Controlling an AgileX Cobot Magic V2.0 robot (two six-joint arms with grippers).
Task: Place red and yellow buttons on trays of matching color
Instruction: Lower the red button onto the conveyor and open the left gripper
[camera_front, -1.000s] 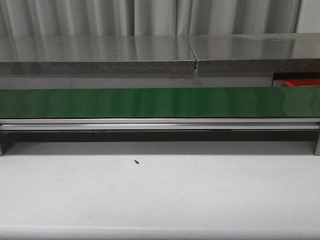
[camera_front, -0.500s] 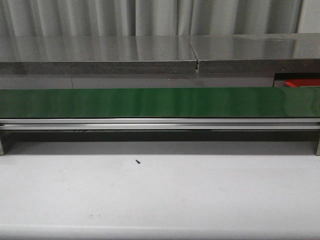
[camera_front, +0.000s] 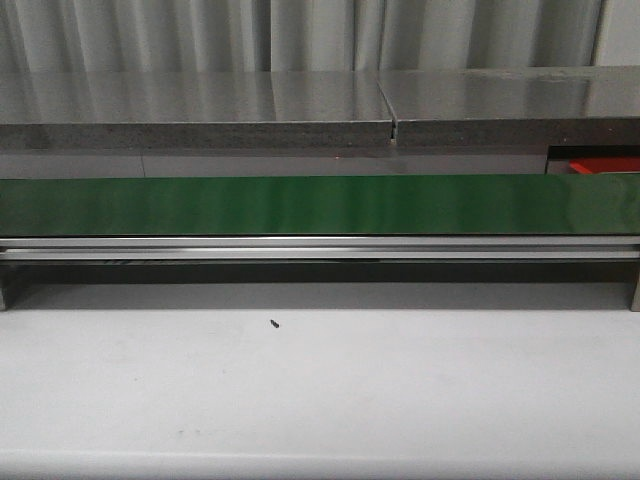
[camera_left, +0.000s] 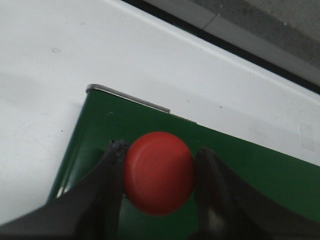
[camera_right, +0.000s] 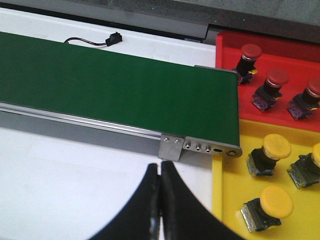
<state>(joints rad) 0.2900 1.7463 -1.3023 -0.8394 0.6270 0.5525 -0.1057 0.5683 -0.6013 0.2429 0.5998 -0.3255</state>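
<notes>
One red button (camera_left: 159, 172) sits gripped betw. left gripper (camera_left: 160, 170) fingers, over green belt (camera_left: 250, 170) end. Right gripper (camera_right: 160, 200) closed, empty, near belt corner by yellow tray (camera_right: 227, 200).

White matte tabletop (camera_front: 330, 390), broad and bare in the foreground of the front view. On it, one tiny dark speck (camera_front: 273, 323), left of centre. Behind that, spanning the table's width, a long green conveyor belt (camera_front: 320, 205) on a silver aluminium frame (camera_front: 320, 248), standing on short legs. At the belt's end in the right wrist view, a red plastic tray (camera_right: 280, 55) and a yellow plastic tray (camera_right: 235, 195), side by side, touching. Beyond the belt, a small black connector with thin wire (camera_right: 114, 37) on the white surface.
</notes>
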